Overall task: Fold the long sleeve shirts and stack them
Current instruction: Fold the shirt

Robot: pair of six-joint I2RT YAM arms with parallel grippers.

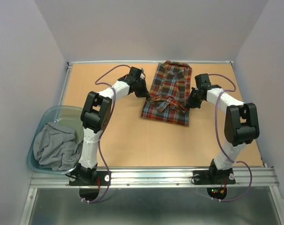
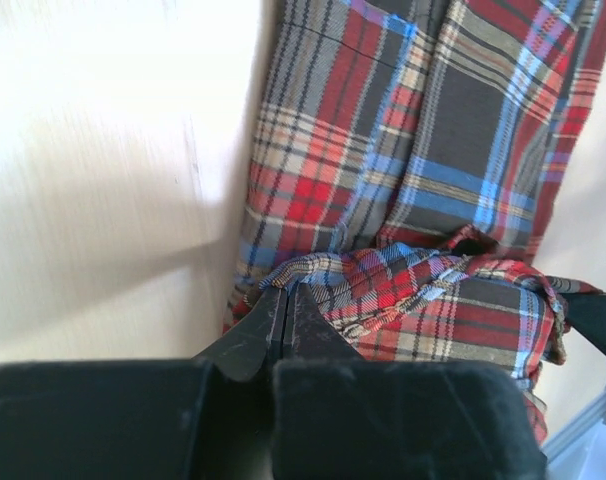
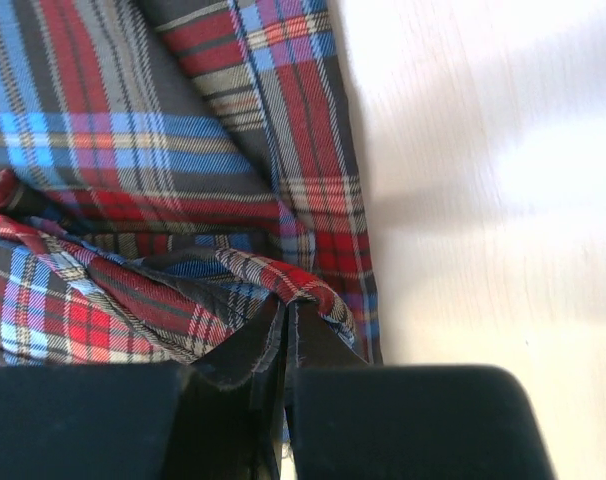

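Plaid shirt (image 1: 168,93): soft, light, limp; judged best held at the side edges.
Left gripper (image 2: 286,300): clenched on folded edge.
Right gripper (image 3: 285,310): clenched on opposite edge.

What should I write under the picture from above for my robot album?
Left pincer and right pincer nip a plaid shirt on the table; grey cloth sits in a tub.

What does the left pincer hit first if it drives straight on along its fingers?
The plaid shirt. The left pincer is shut on the edge of its bunched fold, so that fold comes first, with the flat panel beyond it. Depth is unclear, so it may ride over the cloth instead.
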